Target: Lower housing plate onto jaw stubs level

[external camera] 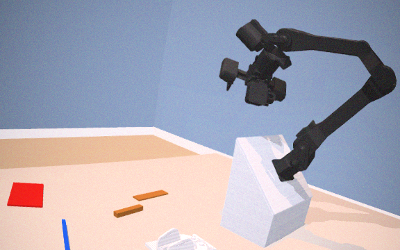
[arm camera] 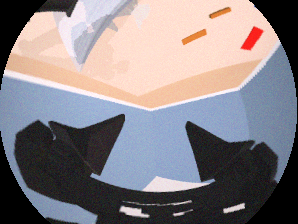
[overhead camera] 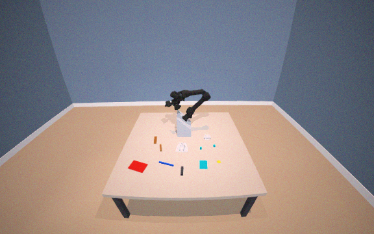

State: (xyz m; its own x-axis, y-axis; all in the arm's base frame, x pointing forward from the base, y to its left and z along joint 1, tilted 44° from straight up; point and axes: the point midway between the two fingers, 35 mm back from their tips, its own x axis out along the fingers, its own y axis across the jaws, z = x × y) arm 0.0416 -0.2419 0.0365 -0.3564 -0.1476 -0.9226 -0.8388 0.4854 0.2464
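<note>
A white base with two upright rounded jaws (overhead camera: 182,147) (external camera: 180,242) lies on the table in front of the arm's pedestal; the exterior view cuts off its lower part. A small white piece (overhead camera: 207,137), which looks like the housing plate, lies apart from it, to its right in the top view. It is too small there to show its detail, and it is outside the other two views. My gripper (overhead camera: 173,105) (external camera: 250,95) (arm camera: 156,120) is open and empty, tilted, high above the table near the pedestal, far from both white parts.
A pale pedestal (overhead camera: 184,129) (external camera: 246,194) carries the arm. Orange bars (overhead camera: 155,140) (external camera: 128,211) (arm camera: 194,37), a red square (overhead camera: 137,166) (external camera: 26,195) (arm camera: 252,38), a blue rod (overhead camera: 166,164) (external camera: 66,234), a black bar (overhead camera: 182,171), a cyan square (overhead camera: 203,164), small cyan pieces (overhead camera: 214,145) and a yellow piece (overhead camera: 219,162) lie around.
</note>
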